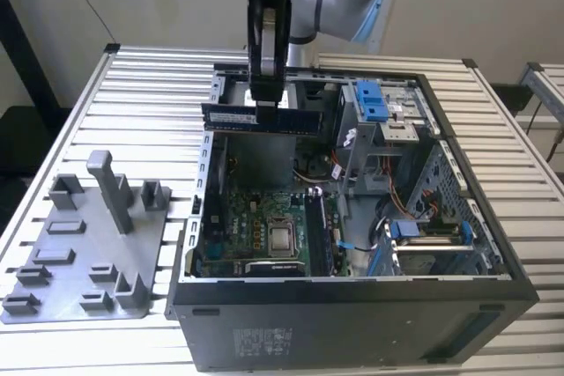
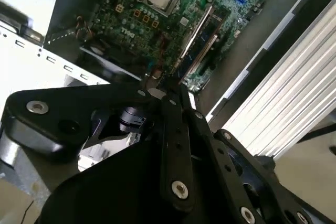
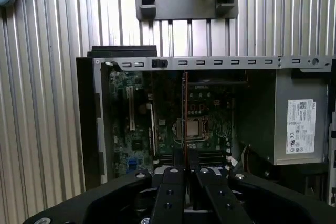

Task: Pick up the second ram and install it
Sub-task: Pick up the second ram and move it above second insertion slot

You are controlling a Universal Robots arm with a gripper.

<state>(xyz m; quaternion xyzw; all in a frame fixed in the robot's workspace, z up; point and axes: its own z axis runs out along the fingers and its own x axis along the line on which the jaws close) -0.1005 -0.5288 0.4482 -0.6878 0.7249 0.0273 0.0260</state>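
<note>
Hanging level over the open case [image 1: 352, 323] on the worktop [image 1: 511, 129], the ram [image 1: 304, 121] is pinched at its middle by the gripper [image 1: 267, 105]; inside the case sit a green motherboard [image 1: 256, 226] and a grey power supply [image 3: 262, 124] with a white label [image 3: 301, 126] of small black print.

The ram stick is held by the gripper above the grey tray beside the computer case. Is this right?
No. The exterior view shows the gripper holding the ram stick above the open computer case, not above the grey tray.
</note>
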